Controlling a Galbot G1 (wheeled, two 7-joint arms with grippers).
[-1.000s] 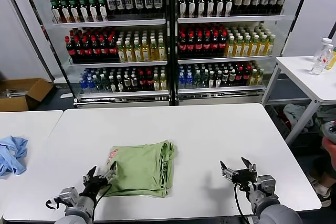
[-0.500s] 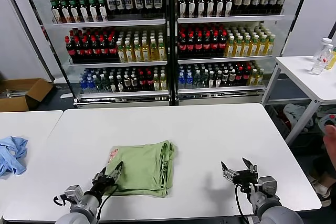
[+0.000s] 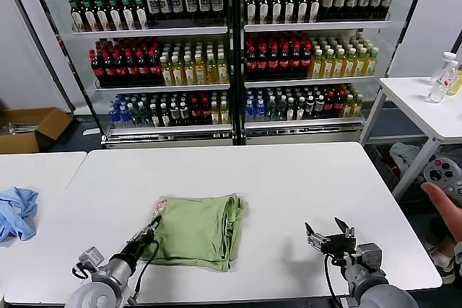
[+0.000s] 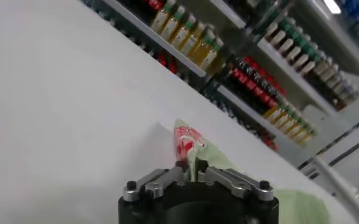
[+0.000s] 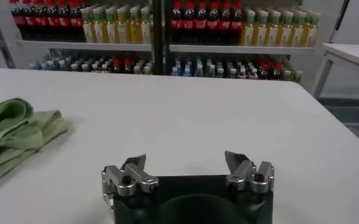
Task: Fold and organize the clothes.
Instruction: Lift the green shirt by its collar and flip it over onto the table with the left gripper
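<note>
We are watching the left gripper [image 3: 153, 223] finish closing: a second ago its fingers were spread beside the shirt [image 3: 196, 230], and now they are pinched on the near left edge of the folded green cloth, by the red print. We judge that the grasp is made and a fold or drag can begin. The left arm is reaching low and forward over the white table [image 3: 289, 178]. The right gripper [image 3: 329, 232] is waiting with fingers spread, well apart from the shirt.
</note>
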